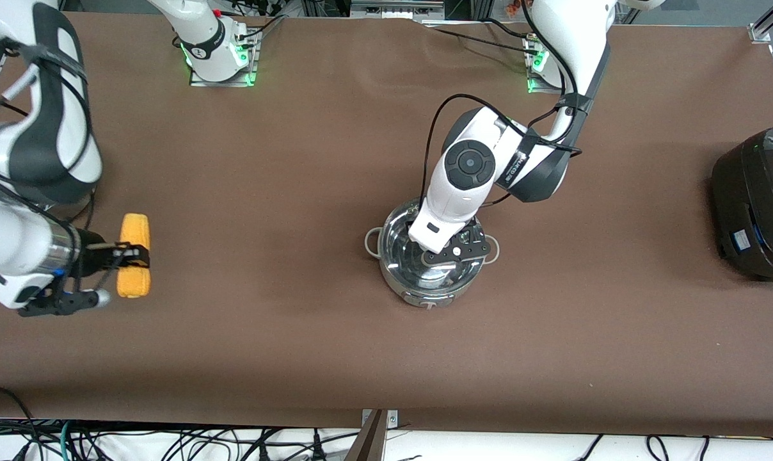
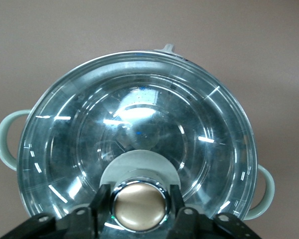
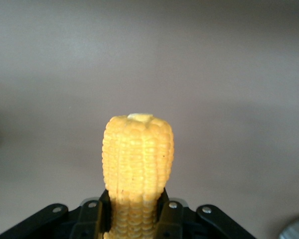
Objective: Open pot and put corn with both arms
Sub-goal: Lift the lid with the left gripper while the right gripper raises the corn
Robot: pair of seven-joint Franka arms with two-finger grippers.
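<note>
The steel pot stands mid-table with its glass lid on it. My left gripper is over the lid. In the left wrist view the lid fills the picture, and the left gripper has a finger touching each side of the copper-coloured knob. A grey loop handle shows at the pot's side. The yellow corn is at the right arm's end of the table. My right gripper is shut across its middle. In the right wrist view the corn sticks out from between the right gripper's fingers.
A black rounded cooker stands at the left arm's end of the table. The brown table stretches between the corn and the pot. Cables hang below the table's edge nearest the front camera.
</note>
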